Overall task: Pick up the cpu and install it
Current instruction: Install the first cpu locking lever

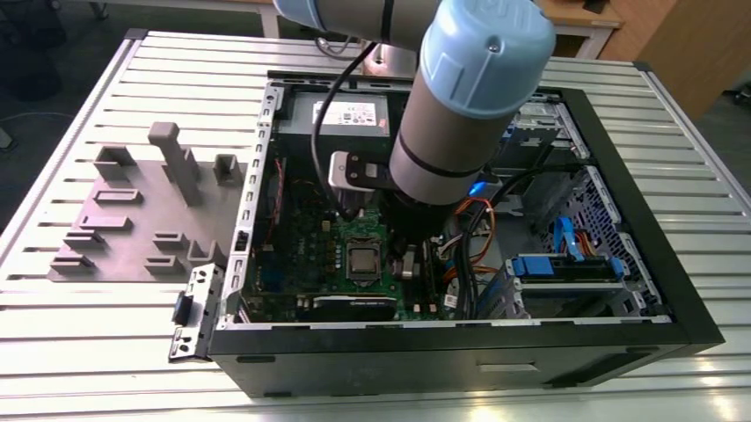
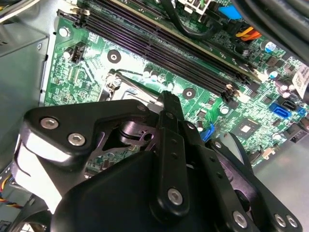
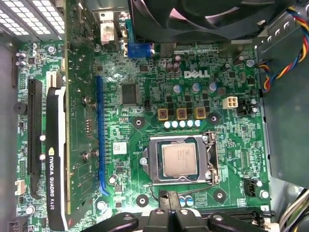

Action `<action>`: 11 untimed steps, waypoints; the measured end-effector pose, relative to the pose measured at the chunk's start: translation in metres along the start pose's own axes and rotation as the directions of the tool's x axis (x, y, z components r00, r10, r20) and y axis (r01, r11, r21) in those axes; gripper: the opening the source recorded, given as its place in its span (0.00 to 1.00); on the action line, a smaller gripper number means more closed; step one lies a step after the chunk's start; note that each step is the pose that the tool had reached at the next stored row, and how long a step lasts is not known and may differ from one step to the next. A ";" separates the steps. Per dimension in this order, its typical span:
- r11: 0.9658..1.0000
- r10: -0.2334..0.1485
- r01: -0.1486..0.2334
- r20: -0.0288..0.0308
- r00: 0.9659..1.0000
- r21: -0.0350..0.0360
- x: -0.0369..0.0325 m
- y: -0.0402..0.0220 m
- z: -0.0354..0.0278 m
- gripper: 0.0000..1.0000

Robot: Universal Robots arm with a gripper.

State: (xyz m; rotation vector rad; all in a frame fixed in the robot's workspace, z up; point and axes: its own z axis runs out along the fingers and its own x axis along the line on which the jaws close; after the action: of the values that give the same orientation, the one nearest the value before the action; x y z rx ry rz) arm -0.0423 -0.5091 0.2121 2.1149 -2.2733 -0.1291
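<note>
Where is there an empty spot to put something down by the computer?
The slatted table is bare in front of the grey block tray and at the exterior view's far right of the case. Inside the case it is crowded: arm, cables, board, cpu.

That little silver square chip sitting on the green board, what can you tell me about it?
The cpu is a small flat square with a dull silver metal top and faint print on it. In the first wrist view it lies level inside the metal socket frame on the green motherboard, inside the open computer case. Nothing grips it; the gripper hangs just beside the socket. In the exterior view it shows as a pale square beside the arm.
</note>
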 end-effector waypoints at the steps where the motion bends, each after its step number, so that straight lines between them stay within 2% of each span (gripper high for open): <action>1: 1.000 0.000 0.000 0.000 1.000 0.000 0.0000 0.0000 0.0006 0.11; 11: 1.000 -0.008 0.008 -0.001 1.000 0.000 0.0002 -0.0005 0.0065 0.11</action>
State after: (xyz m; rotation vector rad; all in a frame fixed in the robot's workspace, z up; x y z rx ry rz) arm -0.0424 -0.5090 0.2056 2.1238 -2.2644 -0.1285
